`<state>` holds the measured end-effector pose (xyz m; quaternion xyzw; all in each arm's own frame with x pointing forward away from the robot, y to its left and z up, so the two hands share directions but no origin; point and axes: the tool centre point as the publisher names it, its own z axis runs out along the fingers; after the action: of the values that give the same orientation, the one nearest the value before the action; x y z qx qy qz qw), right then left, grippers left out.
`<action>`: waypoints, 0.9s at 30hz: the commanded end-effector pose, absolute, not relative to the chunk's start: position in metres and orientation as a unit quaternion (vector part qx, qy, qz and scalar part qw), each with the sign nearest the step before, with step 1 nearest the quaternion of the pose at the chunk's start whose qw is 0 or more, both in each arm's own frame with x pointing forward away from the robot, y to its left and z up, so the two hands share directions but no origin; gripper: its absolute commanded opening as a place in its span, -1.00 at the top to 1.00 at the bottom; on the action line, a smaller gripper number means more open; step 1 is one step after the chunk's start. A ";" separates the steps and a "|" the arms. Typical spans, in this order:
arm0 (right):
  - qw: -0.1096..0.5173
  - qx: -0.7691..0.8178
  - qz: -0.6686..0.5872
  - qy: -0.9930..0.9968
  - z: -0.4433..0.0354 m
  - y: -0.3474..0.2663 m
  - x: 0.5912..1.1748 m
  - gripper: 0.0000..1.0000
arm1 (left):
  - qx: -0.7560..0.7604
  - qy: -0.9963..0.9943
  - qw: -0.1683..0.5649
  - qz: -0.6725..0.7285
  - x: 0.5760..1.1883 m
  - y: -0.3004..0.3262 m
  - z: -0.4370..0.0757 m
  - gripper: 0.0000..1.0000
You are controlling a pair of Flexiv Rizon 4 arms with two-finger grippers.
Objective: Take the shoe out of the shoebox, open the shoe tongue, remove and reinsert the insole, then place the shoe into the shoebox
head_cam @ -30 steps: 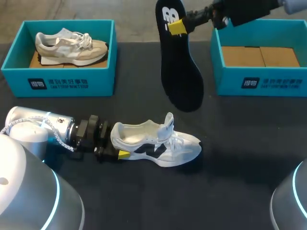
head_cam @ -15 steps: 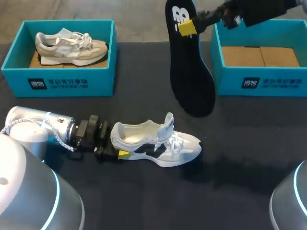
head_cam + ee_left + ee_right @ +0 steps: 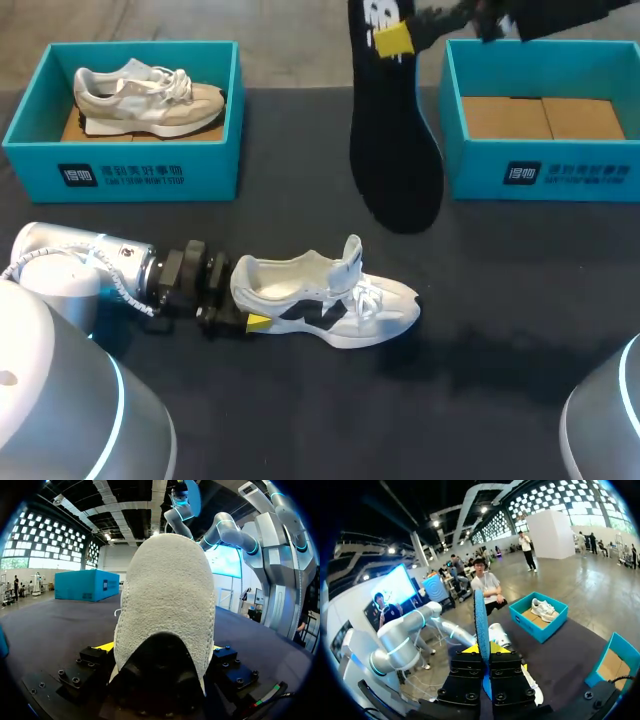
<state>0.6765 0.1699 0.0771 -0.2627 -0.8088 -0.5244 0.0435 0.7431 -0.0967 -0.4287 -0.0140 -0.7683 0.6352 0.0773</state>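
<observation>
My right gripper (image 3: 392,40) is clamped on the heel end of the insole (image 3: 395,150), which hangs toe down in the air, above the table (image 3: 480,380) and just beside the empty right shoebox (image 3: 545,175). I judge the insole light, thin and floppy: held at 1 end only, its free toe will likely sway and bend, so the heel is the right place to pinch and the toe should lead into the shoe. It is black with a white mark near the heel, and edge-on in my right wrist view it shows blue.

My left gripper (image 3: 243,305) is closed on the heel of the shoe (image 3: 330,300), 1 finger each side, pinning it to the table. The shoe looks light and soft-walled, apt to slide if let go. It is white with dark side panels, white laces and its tongue pulled upright
</observation>
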 end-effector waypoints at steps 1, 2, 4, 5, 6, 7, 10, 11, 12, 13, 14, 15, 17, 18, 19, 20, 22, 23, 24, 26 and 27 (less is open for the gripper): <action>0.061 -0.272 -0.546 -0.790 0.079 0.166 0.654 1.00 | -0.013 -0.768 0.076 0.635 0.744 -0.098 -0.432 1.00; 0.064 -0.273 -0.548 -0.788 0.080 0.168 0.650 1.00 | -0.013 -0.768 0.076 0.635 0.744 -0.098 -0.432 1.00; 0.071 -0.269 -0.555 -0.784 0.085 0.169 0.641 1.00 | -0.013 -0.768 0.076 0.635 0.744 -0.098 -0.432 1.00; 0.073 -0.268 -0.557 -0.783 0.087 0.169 0.639 1.00 | -0.013 -0.768 0.076 0.635 0.744 -0.098 -0.432 1.00; 0.075 -0.267 -0.562 -0.779 0.090 0.168 0.636 1.00 | -0.013 -0.768 0.076 0.635 0.744 -0.098 -0.432 1.00; 0.075 -0.269 -0.567 -0.775 0.093 0.166 0.633 1.00 | -0.013 -0.768 0.076 0.635 0.744 -0.098 -0.432 1.00; 0.072 -0.272 -0.575 -0.768 0.099 0.160 0.626 1.00 | -0.013 -0.768 0.076 0.635 0.744 -0.098 -0.432 1.00; 0.072 -0.272 -0.576 -0.767 0.100 0.160 0.624 1.00 | -0.013 -0.768 0.076 0.635 0.744 -0.098 -0.432 1.00; 0.072 -0.275 -0.577 -0.765 0.103 0.159 0.621 1.00 | -0.013 -0.768 0.076 0.635 0.744 -0.098 -0.432 1.00; 0.076 -0.275 -0.581 -0.762 0.105 0.159 0.618 1.00 | -0.013 -0.768 0.076 0.635 0.744 -0.098 -0.432 1.00; 0.080 -0.276 -0.584 -0.759 0.108 0.157 0.615 1.00 | -0.013 -0.768 0.076 0.635 0.744 -0.098 -0.432 1.00; 0.083 -0.277 -0.587 -0.756 0.111 0.155 0.612 1.00 | -0.013 -0.768 0.076 0.635 0.744 -0.098 -0.432 1.00; 0.088 -0.282 -0.594 -0.748 0.117 0.150 0.606 1.00 | -0.013 -0.768 0.076 0.635 0.744 -0.098 -0.432 1.00; 0.088 -0.285 -0.595 -0.746 0.120 0.148 0.603 1.00 | -0.013 -0.768 0.076 0.635 0.744 -0.098 -0.432 1.00; 0.089 -0.287 -0.596 -0.744 0.123 0.146 0.600 1.00 | -0.013 -0.768 0.076 0.635 0.744 -0.098 -0.432 1.00; 0.089 -0.288 -0.597 -0.743 0.124 0.145 0.599 1.00 | -0.013 -0.768 0.076 0.635 0.744 -0.098 -0.432 1.00; 0.093 -0.290 -0.599 -0.741 0.129 0.142 0.594 1.00 | -0.013 -0.768 0.076 0.635 0.744 -0.098 -0.432 1.00; 0.094 -0.293 -0.597 -0.741 0.131 0.141 0.593 1.00 | -0.013 -0.768 0.076 0.635 0.744 -0.098 -0.432 1.00; 0.095 -0.296 -0.596 -0.740 0.133 0.141 0.591 1.00 | -0.013 -0.768 0.076 0.635 0.744 -0.098 -0.432 1.00; 0.096 -0.300 -0.592 -0.742 0.136 0.140 0.588 1.00 | -0.013 -0.768 0.076 0.635 0.744 -0.098 -0.432 1.00; 0.097 -0.300 -0.591 -0.742 0.138 0.140 0.586 1.00 | -0.013 -0.768 0.076 0.635 0.744 -0.098 -0.432 1.00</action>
<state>0.5921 0.1427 0.1318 -0.2958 -0.7396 -0.5962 0.1005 0.7431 -0.0967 -0.4288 -0.0140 -0.7684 0.6351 0.0773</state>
